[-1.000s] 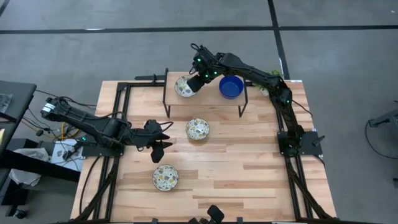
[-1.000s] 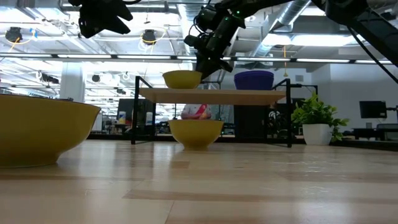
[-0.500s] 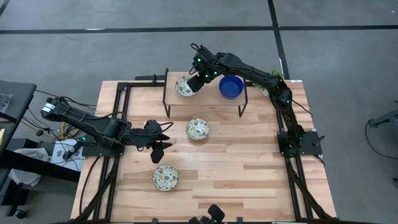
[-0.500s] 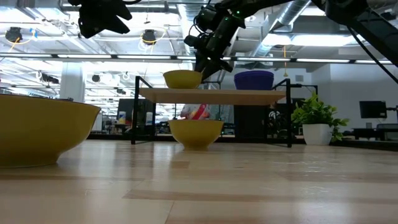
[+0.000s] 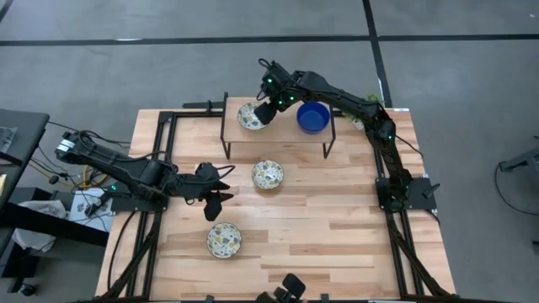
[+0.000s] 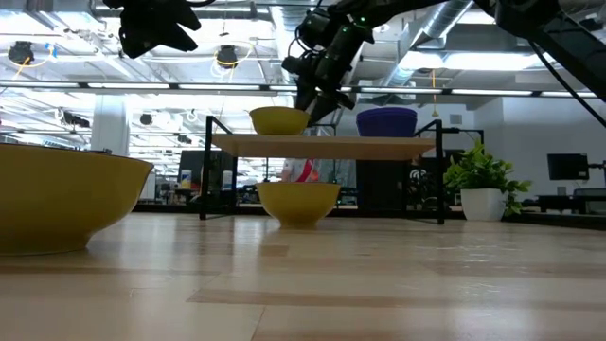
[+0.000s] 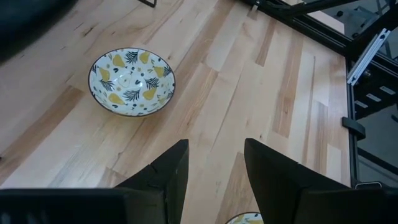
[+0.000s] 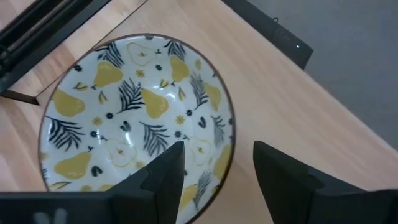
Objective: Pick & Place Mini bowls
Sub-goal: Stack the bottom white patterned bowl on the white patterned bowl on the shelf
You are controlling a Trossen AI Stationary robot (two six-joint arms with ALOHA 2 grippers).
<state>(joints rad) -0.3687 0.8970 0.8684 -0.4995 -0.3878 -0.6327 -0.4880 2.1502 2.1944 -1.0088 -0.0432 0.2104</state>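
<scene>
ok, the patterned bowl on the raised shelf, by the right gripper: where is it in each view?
High view: patterned bowl on the shelf's left end, the right gripper over its rim.
Low view: yellow outside, on the shelf, left of the blue bowl.
Left wrist view: not in it; the bowl there sits on the table.
Right wrist view: fills the frame, pear and leaf pattern.
Shared landmark: the shelf.

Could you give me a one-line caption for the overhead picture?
Right claw open over a patterned bowl on the raised shelf beside a blue bowl; left claw waits above the table.
</scene>
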